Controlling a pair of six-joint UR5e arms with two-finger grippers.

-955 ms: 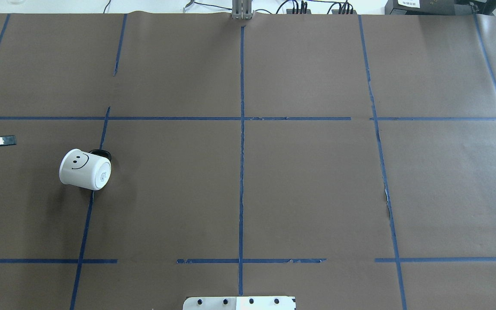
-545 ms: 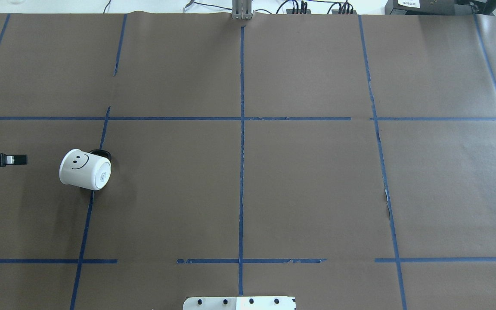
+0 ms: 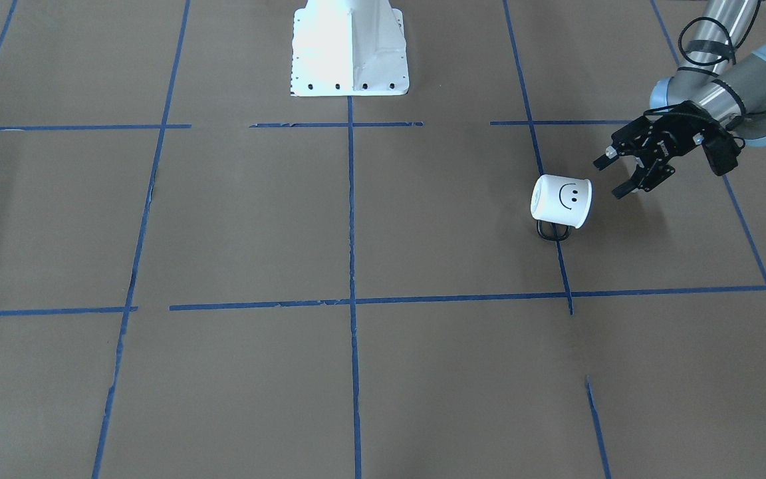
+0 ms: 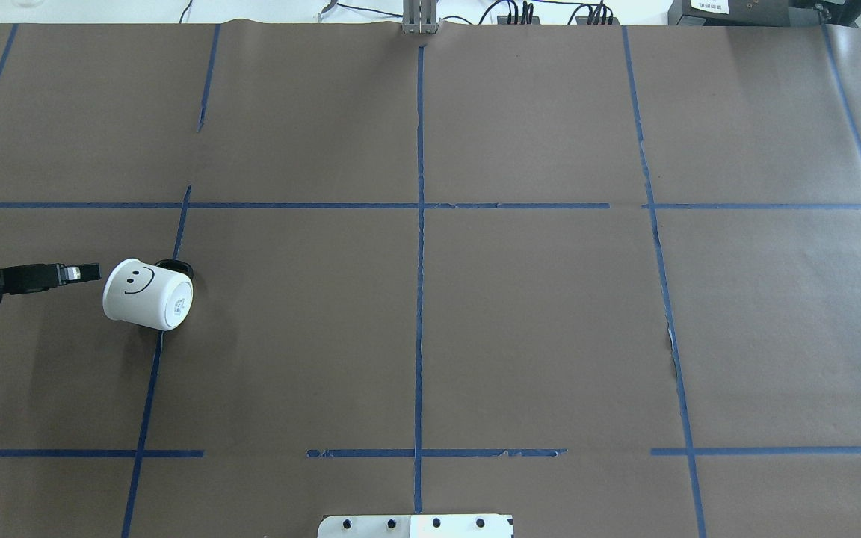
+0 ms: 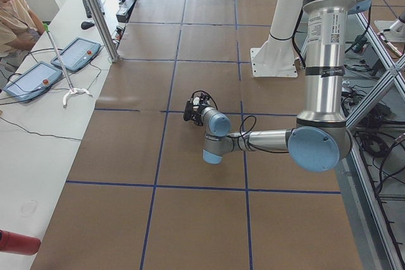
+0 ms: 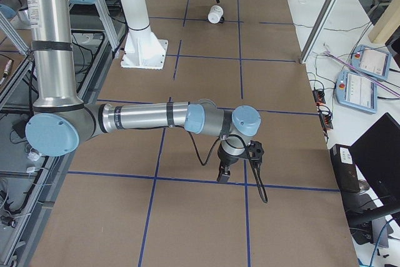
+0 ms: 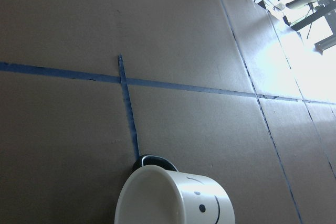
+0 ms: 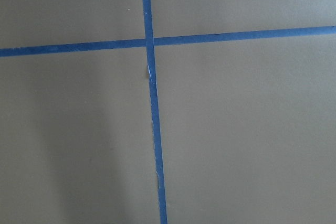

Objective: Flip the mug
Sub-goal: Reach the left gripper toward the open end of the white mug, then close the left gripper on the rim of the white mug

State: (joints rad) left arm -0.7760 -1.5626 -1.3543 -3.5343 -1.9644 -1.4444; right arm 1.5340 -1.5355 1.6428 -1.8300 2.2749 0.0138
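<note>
The mug [image 4: 148, 294] is white with a black smiley face. It lies on its side on the brown table, left of centre, with its mouth toward my left gripper and its base turned away. Its black handle [image 4: 175, 265] rests against the table. It also shows in the front-facing view [image 3: 561, 201] and, mouth-on, in the left wrist view [image 7: 173, 198]. My left gripper [image 3: 610, 178] is open and empty, just short of the mug's rim, apart from it. My right gripper [image 6: 224, 176] hangs low over the table far from the mug; it is open.
Blue tape lines [image 4: 420, 224] divide the brown paper. The robot's white base plate [image 3: 350, 50] sits at the table's near-middle edge. A metal post [image 4: 420, 19] stands at the far edge. An operator [image 5: 12, 17] sits with tablets on the side table.
My left gripper has moved in from the view's left edge toward the mug and now sits just beside its rim. The mug has not moved.
</note>
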